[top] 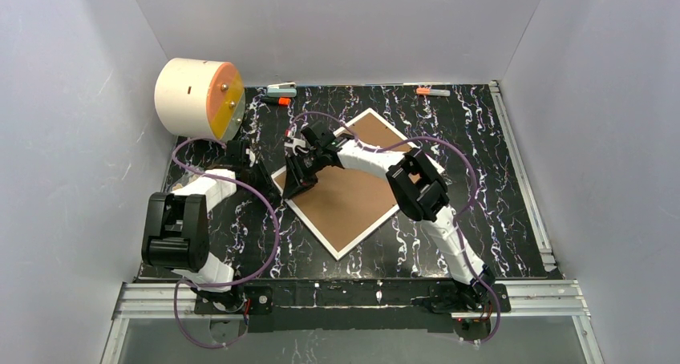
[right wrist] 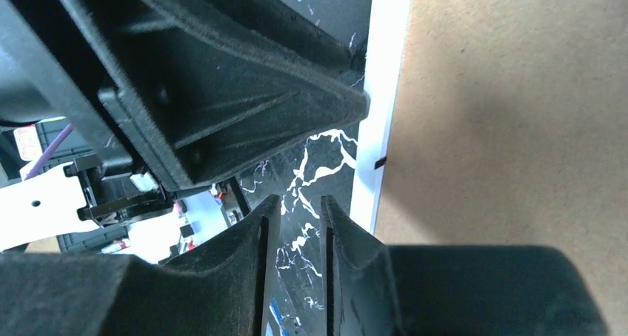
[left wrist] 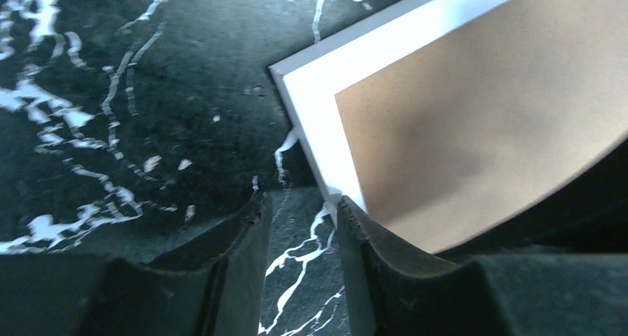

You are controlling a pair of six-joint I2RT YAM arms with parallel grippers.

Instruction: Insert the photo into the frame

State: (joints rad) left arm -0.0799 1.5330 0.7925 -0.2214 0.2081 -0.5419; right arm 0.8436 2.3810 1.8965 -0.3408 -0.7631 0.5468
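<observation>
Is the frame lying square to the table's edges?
No, the frame sits turned like a diamond, corners pointing toward the table edges.

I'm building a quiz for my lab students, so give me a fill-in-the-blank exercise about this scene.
1. The frame lies with its ___ back facing up.
2. The table is black with ___ veins.
3. In the top view, the white cylinder sits at the table's far ___ corner.
4. The left gripper and right gripper both sit beside the ___'s white edge.

Missing words: brown, white, left, frame.
</observation>
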